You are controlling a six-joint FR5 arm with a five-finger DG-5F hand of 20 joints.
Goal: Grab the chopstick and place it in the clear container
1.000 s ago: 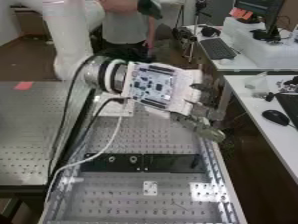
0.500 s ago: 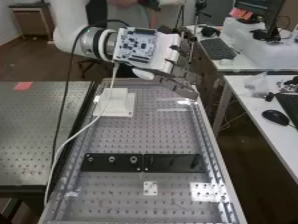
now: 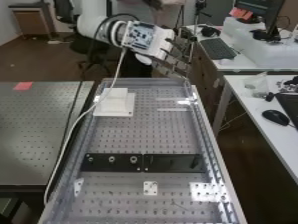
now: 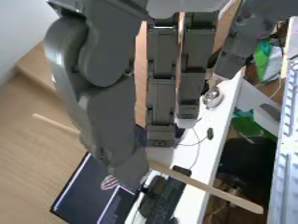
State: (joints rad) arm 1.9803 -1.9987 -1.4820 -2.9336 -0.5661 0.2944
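In the high view the hand (image 3: 171, 54) is above the far end of the perforated bench (image 3: 159, 135), its fingers pointing toward the right and slightly down. The wrist view has the hand (image 4: 123, 117) with its thumb bent against a pale wooden chopstick (image 4: 216, 192). The stick passes at a slant between thumb and fingers, and both of its ends jut out past them. A clear plastic item (image 3: 256, 85) lies on the white desk at the right; I cannot tell if it is the container.
A white square block (image 3: 114, 102) sits at the bench's far left. Black plates (image 3: 143, 163) cross its middle. A cable (image 3: 83, 115) hangs from the arm along the left side. To the right stands a white desk (image 3: 266, 130) with a mouse (image 3: 275, 117).
From over the bench, my hand has moved away to its far end, up and slightly left in the high view. The white block has come into full sight.
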